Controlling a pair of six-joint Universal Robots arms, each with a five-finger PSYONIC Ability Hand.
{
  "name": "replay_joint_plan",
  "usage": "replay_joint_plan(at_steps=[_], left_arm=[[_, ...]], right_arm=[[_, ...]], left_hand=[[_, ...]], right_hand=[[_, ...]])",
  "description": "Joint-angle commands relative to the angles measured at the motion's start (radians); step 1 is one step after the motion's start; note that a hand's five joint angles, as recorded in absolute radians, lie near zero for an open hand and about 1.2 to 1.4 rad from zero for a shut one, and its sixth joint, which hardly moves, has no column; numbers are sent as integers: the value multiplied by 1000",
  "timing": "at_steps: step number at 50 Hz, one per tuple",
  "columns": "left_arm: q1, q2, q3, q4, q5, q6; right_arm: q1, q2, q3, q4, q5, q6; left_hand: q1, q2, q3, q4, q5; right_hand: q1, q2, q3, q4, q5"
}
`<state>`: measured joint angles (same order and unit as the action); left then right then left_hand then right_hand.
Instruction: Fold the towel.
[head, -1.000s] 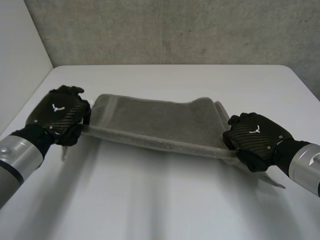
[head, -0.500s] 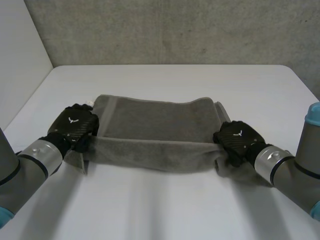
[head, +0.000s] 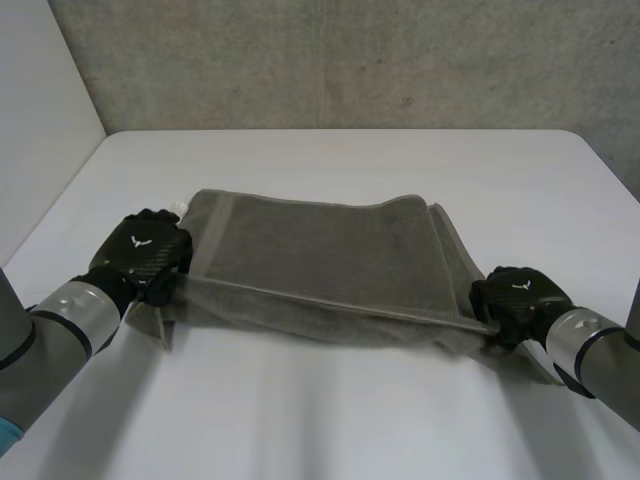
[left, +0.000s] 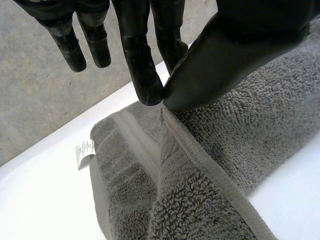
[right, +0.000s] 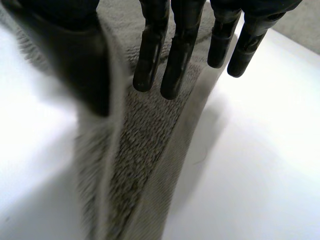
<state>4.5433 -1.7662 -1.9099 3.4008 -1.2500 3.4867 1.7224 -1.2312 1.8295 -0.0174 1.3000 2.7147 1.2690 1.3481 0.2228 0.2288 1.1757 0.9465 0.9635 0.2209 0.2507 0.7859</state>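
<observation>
The grey towel (head: 320, 250) lies on the white table (head: 330, 420), near edge lifted. The left hand (head: 150, 255) pinches one end of that edge with thumb and finger; the right hand (head: 515, 300) pinches the other. Such small pinches could slip, dropping the fold crooked.

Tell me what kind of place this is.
Likely a robotics lab or test cell: a bare white table, a plain grey concrete-looking wall behind it, and the left hand and right hand each pinching a grey towel.
</observation>
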Motion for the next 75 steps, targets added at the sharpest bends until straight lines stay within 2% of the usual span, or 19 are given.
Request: replay_joint_plan(at_steps=[1,3,9,11,12,13,14,15,25,29,51,65,67,68,70,71,72,75], left_arm=[[26,-1,-8,3,0,0],[36,-2,-12,9,1,0],[34,-13,-15,11,0,0],[30,-19,-24,14,-2,0],[29,-19,-24,14,-2,0],[26,-28,-27,14,-3,2],[26,-29,-27,14,-3,2],[23,-41,-29,14,-12,2],[3,-68,-46,40,-144,2],[2,-68,-69,61,-173,2],[-43,28,-153,-3,-169,2],[-9,-22,-149,3,-167,17],[0,-45,-138,9,-167,26],[0,-45,-138,9,-167,26],[16,-58,-124,14,-167,44],[16,-58,-124,14,-167,45],[25,-58,-117,14,-167,52],[40,-44,-101,14,-167,58]], right_arm=[[-43,-45,27,13,-99,-13],[-93,-103,19,31,-152,-13],[-142,-137,-6,62,-196,-9],[-141,-137,-9,66,-202,-9],[-141,-137,-9,66,-202,-9],[-141,-137,-7,66,-202,-9],[-138,-137,-6,66,-202,-10],[-138,-137,-6,66,-202,-10],[-149,-140,-6,68,-203,-12],[-145,-142,-3,73,-202,-15],[-139,-137,5,77,-211,-16],[-152,-139,4,79,-209,-18],[-156,-139,4,80,-209,-18],[-156,-139,4,80,-209,-18],[-170,-142,2,82,-209,-20],[-170,-142,2,82,-209,-20],[-176,-143,2,85,-209,-21],[-185,-154,-7,114,-211,-44]], left_hand=[[127,48,-48,-54,46],[127,48,-48,-54,46],[127,48,-48,-54,46],[-126,-205,-48,-54,-207],[-128,-207,-48,-54,-209],[-349,-428,-48,-54,-430],[-351,-430,-48,-54,-432],[-508,-587,-48,-54,-589],[-633,-712,-48,-54,-714],[-633,-712,-48,-54,-714],[-598,-677,-48,-54,-679],[-533,-612,-48,-54,-614],[-376,-455,-48,-54,-457],[-374,-453,-48,-54,-456],[14,-65,-48,-54,-67],[16,-63,-48,-54,-65],[126,47,-48,-54,45],[127,48,-48,-54,46]], right_hand=[[450,433,-46,-76,436],[450,433,-46,-76,436],[450,433,-46,-76,436],[450,433,-46,-76,436],[450,433,-46,-76,436],[450,433,-46,-76,436],[450,433,-46,-76,436],[450,433,-46,-76,436],[450,433,-46,-76,436],[450,433,-46,-76,436],[450,433,-46,-76,436],[450,433,-46,-76,436],[450,433,-46,-76,436],[450,433,-46,-76,436],[450,433,-46,-76,436],[450,433,-46,-76,436],[450,433,-46,-76,436],[450,433,-46,-76,436]])
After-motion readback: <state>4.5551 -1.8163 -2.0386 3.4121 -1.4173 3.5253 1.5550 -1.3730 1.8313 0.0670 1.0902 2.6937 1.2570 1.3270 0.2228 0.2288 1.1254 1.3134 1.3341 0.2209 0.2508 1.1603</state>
